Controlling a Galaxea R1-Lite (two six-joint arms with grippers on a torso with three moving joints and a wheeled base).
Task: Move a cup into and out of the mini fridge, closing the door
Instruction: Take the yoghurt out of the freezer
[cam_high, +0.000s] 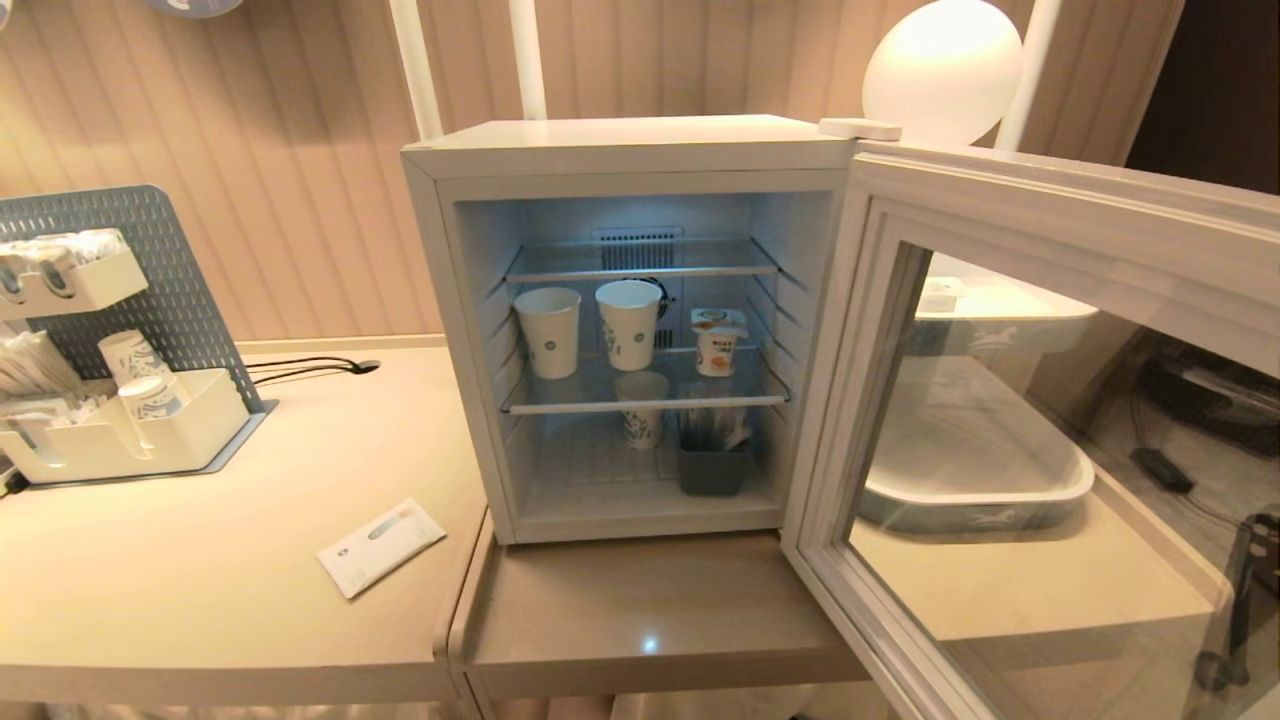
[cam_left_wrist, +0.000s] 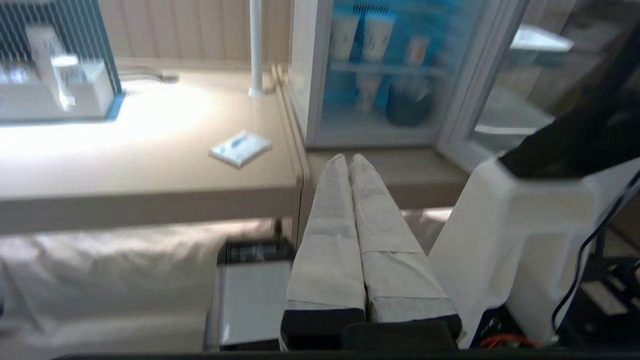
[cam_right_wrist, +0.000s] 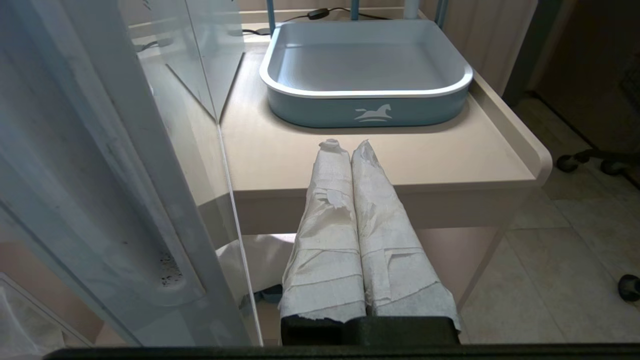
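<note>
You see the cup (cam_high: 717, 341) on the fridge (cam_high: 640, 150) shelf, door (cam_high: 1050, 400) open; both grippers (cam_left_wrist: 348, 160) (cam_right_wrist: 348, 146) are pinched closed, empty.

Inside the white box-shaped mini fridge (cam_high: 620, 330): three tall white paper cups (cam_high: 548, 331), one small white foil-lidded yogurt cup (cam_high: 717, 342), one dark grey bin (cam_high: 712, 465). One white sachet (cam_high: 380, 546) lies near-left; one blue-grey tray (cam_right_wrist: 367, 75) sits right.
</note>
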